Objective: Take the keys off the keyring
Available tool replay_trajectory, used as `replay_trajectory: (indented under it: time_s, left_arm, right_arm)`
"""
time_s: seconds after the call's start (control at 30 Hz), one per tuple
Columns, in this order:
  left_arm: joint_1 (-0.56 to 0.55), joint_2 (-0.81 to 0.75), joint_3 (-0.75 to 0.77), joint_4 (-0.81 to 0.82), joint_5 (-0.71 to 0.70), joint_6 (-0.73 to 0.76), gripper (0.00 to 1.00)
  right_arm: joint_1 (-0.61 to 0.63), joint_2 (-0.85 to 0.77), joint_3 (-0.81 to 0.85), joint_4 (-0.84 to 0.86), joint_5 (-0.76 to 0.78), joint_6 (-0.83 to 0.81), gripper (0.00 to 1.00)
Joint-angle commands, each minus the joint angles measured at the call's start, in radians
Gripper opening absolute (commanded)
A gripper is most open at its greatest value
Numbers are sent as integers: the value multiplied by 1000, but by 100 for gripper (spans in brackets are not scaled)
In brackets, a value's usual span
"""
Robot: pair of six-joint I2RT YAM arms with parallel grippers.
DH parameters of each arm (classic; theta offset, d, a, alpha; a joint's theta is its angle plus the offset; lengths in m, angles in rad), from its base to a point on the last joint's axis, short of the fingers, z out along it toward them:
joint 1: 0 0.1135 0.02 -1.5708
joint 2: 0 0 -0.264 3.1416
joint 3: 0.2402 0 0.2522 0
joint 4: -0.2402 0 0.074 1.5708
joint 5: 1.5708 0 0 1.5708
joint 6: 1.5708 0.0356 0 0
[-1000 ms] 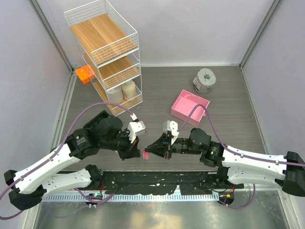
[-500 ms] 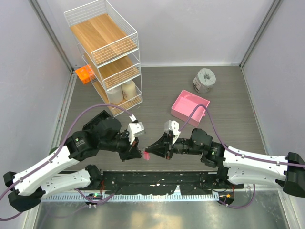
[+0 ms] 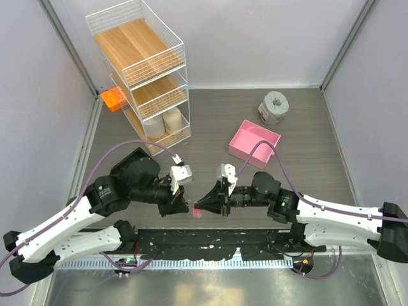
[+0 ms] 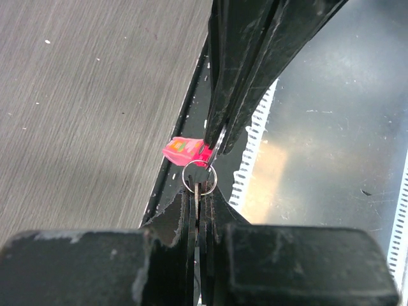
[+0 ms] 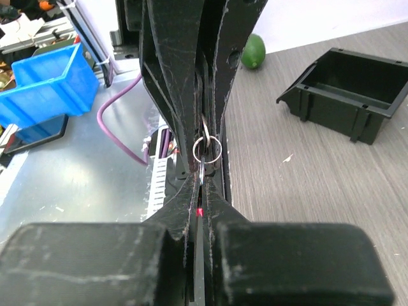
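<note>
My two grippers meet tip to tip above the table's near edge. A small silver split ring (image 4: 199,178) hangs between them, also seen in the right wrist view (image 5: 207,150). My left gripper (image 4: 199,191) (image 3: 183,203) is shut on the thin silvery key head (image 4: 197,190) threaded on that ring. My right gripper (image 5: 203,182) (image 3: 203,205) is shut on the pink-red keyring tag (image 4: 183,151) at its ring end. The tag sticks out sideways and shows pink in the top view (image 3: 196,211).
A pink tray (image 3: 255,143) sits at the right middle and a grey roll (image 3: 274,107) behind it. A white wire shelf rack (image 3: 143,70) and an orange box (image 3: 111,99) stand at the back left. A black rail (image 3: 210,241) runs under the grippers.
Both grippers have shifted slightly, and the pink tag hangs a little lower and nearer the table's edge. The grips look unchanged.
</note>
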Motion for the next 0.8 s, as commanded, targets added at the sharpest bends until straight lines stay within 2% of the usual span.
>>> replay_trajectory:
  time_s: [0.0,0.27,0.47,0.63,0.77]
  left_arm:
    - [5,-12,22,12,14,37,0]
    - [5,-18,5,25,-5,114,0]
    - [6,-55,-42,85,-6,128,0]
    - [5,-40,-45,97,6,129,0]
    - [6,-32,-38,93,6,139,0]
  right_arm:
    - [3,36,58,-68,-112,-8,5]
    - [3,17,46,5,-192,55,5]
    - [1,-6,66,5,-252,118,5]
    - [0,11,67,86,-301,197,5]
    - [0,22,98,42,-319,190,5]
